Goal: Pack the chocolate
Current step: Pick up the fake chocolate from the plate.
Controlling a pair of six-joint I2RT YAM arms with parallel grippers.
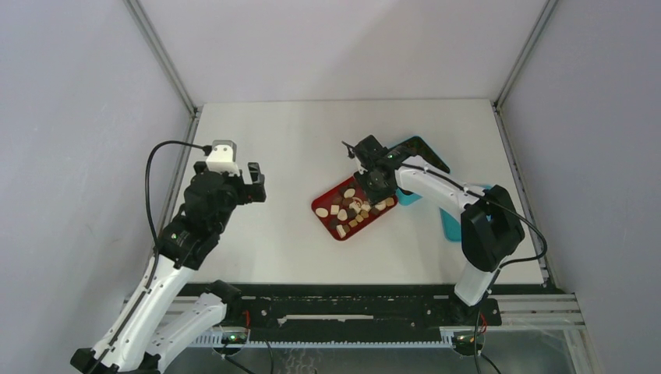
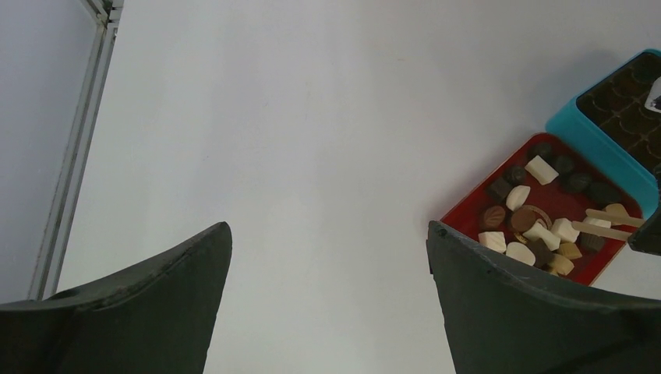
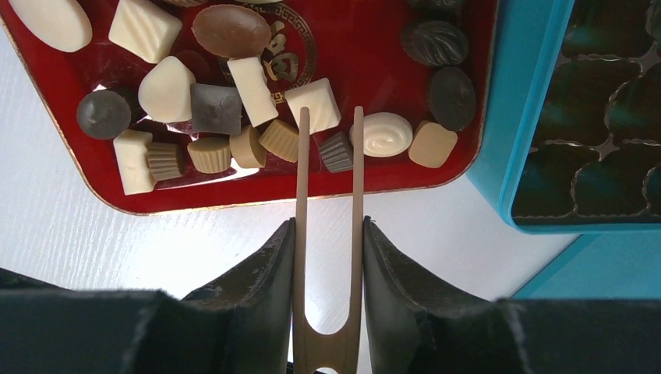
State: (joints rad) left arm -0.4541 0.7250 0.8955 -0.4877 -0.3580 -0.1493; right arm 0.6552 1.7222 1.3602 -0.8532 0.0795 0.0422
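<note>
The chocolate [image 3: 162,88], several dark, tan and cream-white pieces, lies loose in a red tray [image 3: 234,204]. My right gripper [image 3: 328,222] is shut on tan wooden tongs [image 3: 358,187] and holds them over the tray's near rim. Between the tongs' two prongs sits a small dark cup-shaped piece [image 3: 337,152], with a white square piece [image 3: 313,105] at the left tip. In the top view the right gripper [image 1: 372,181] hangs over the tray [image 1: 323,214]. My left gripper [image 2: 327,234] is open over bare table, left of the tray [image 2: 460,214], holding nothing.
A teal box [image 3: 507,117] with a dark brown grid insert [image 3: 600,117] stands right of the tray, touching it. In the top view another teal part [image 1: 450,222] lies under the right arm. White walls and metal rails [image 1: 191,125] bound the table.
</note>
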